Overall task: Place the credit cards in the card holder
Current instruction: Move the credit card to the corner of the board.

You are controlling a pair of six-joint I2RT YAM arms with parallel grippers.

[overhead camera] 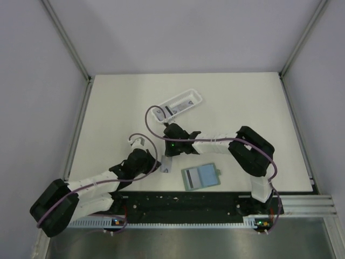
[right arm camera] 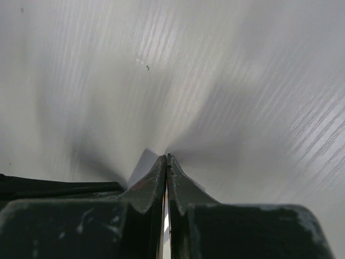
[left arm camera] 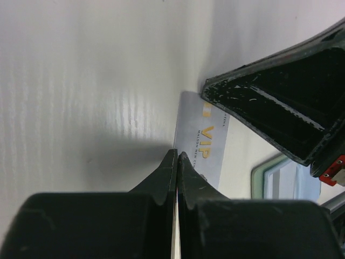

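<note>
While both grippers touch one grey card (left arm camera: 200,141), the open card holder (overhead camera: 200,176) lies just beside it.
Lettered VIP, the grey card lies flat on the table (overhead camera: 248,108), just left of the card holder. The left gripper (left arm camera: 176,156) has its fingers closed on nothing, at the card's left edge. The right gripper (right arm camera: 165,159) meets it from the far side, its fingers pressed together on nothing, their tips on top of the card's far end. Pressing with shut fingertips likely lets the arms slide the thin card so a free edge can be aimed at the card holder, which lies opened flat, pale inside up. Another striped card (overhead camera: 173,110) lies in the white basket (overhead camera: 191,96) farther back, so the task seems early.
</note>
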